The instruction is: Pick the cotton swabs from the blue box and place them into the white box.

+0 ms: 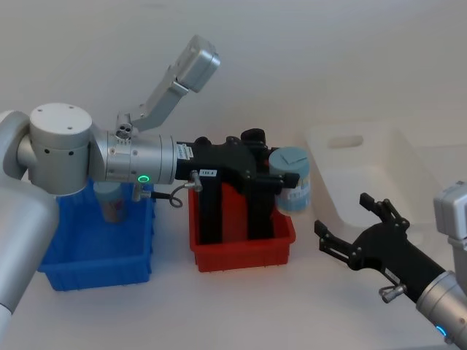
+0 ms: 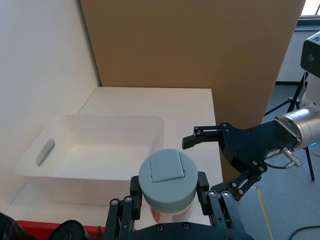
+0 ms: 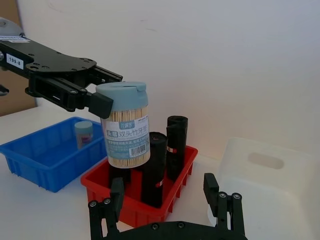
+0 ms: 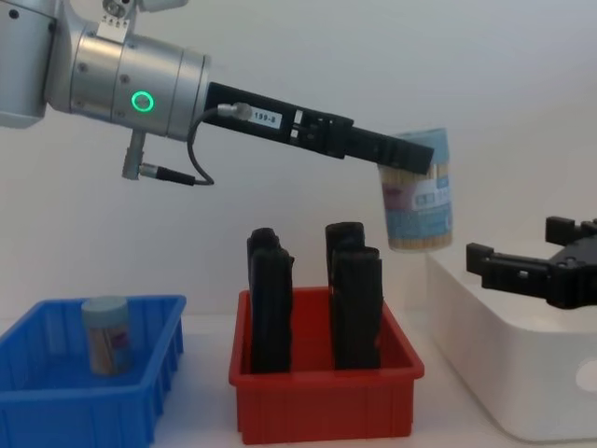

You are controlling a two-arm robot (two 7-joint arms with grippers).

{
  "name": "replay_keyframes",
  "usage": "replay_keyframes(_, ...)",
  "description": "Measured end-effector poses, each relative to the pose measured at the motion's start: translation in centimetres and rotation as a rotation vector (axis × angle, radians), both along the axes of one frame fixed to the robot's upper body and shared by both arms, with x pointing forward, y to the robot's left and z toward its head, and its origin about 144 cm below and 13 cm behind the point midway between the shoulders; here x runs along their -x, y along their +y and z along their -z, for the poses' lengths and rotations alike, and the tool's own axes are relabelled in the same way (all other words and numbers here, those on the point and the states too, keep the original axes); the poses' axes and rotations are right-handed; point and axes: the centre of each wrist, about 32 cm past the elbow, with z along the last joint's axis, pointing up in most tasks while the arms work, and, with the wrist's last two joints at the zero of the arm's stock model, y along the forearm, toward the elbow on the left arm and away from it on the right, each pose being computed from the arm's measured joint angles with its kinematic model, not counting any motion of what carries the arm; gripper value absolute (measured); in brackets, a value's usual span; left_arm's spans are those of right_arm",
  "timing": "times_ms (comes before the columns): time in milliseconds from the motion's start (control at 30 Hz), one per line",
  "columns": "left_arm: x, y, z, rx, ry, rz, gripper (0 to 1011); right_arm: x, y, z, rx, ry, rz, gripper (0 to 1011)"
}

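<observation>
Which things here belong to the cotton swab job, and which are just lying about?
Job: cotton swab jar held by left gripper; second jar in blue box; white box; right gripper, open, about to take the held jar.
Lying about: red bin with black blocks.

white box (image 4: 508, 378) cropped, blue box (image 4: 84, 413) cropped

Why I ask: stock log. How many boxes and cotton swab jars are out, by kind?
Boxes: 3 (blue box, red box, white box)
Cotton swab jars: 2 (one jar in the blue box, one jar in the left hand)
Total: 5
</observation>
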Motion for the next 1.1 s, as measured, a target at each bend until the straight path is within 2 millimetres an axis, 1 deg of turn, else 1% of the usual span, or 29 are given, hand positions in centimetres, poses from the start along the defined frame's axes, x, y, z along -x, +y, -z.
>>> replay_keyframes(367, -0.1, -0.1, -0.1, -0.001, 0.001, 0.006, 660, -0.3, -0.2, -0.3, -0.036, 0.009, -0.042, 1002)
replay_keyframes(767, -0.1, -0.1, -0.1, -0.002, 0.002, 0.009, 660, -1.4, 0.0, -1.1, -0.115, 0.024, -0.106, 1002)
replay_keyframes(1100, -0.1, -0.2, -0.1, -0.001, 0.002, 0.011, 659, -2.4, 0.5, -1.6, -0.135, 0.026, -0.140, 1002)
